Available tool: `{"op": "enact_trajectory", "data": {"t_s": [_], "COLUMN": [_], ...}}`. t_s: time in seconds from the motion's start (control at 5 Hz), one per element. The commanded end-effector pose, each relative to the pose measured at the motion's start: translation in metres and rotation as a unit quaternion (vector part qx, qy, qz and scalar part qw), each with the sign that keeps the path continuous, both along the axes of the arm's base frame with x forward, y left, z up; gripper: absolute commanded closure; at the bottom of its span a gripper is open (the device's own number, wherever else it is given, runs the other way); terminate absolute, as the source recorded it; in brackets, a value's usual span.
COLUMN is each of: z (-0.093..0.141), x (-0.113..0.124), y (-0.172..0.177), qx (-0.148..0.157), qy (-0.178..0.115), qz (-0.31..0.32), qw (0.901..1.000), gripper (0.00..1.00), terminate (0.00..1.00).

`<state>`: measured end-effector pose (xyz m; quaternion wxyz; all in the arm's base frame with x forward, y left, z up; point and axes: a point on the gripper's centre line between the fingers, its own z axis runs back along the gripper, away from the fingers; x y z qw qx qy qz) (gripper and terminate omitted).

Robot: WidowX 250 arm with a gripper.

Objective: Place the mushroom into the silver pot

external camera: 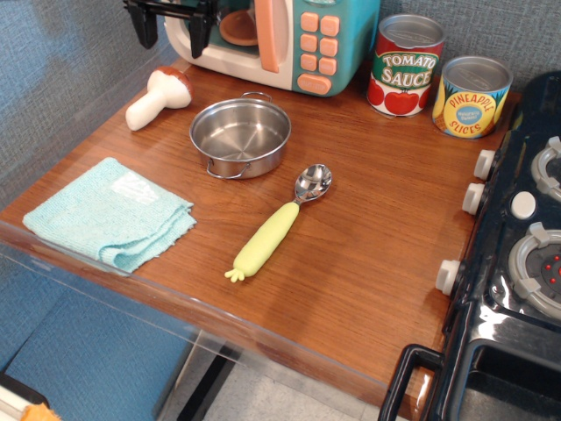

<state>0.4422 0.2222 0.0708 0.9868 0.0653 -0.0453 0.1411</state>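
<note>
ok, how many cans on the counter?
2. The tomato sauce can stands at the back beside the toy microwave; the pineapple slices can stands just right of it, next to the stove. None seem hidden.

- The mushroom (156,97) lies on its side at the back left of the counter (368,254), its thick cream stem pointing left and its glossy reddish-brown cap toward the right.
- The silver pot (240,136) sits upright and empty just right of the mushroom, not touching it, shallow, round and shiny, with small wire loop handles.
</note>
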Motion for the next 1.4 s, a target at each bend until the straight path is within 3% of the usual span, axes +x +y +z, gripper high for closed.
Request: {"op": "enact_trajectory", "data": {"t_s": [0.0,0.4,0.6,0.8,1.0,1.2], "z": [0.022,0.007,0.000,0.003,0.012,0.048], "x": [-0.011,-0.026,-0.027,-0.027,-0.027,-0.032], "y": [0.011,0.007,0.008,0.010,0.014,0.020], "qx": [0.014,-0.001,-0.011,-0.013,-0.004,-0.012], "qy": [-0.013,0.013,0.012,0.009,0.001,-0.054], "qz": [0.004,0.010,0.006,0.005,0.007,0.030], "qw": [0.9998,0.9999,0.9999,0.9999,1.0000,0.9980], "gripper": [0.00,0.00,1.00,1.00,0.00,0.00], "terminate": [0.00,0.00,0.00,0.00,0.00,0.00]}}
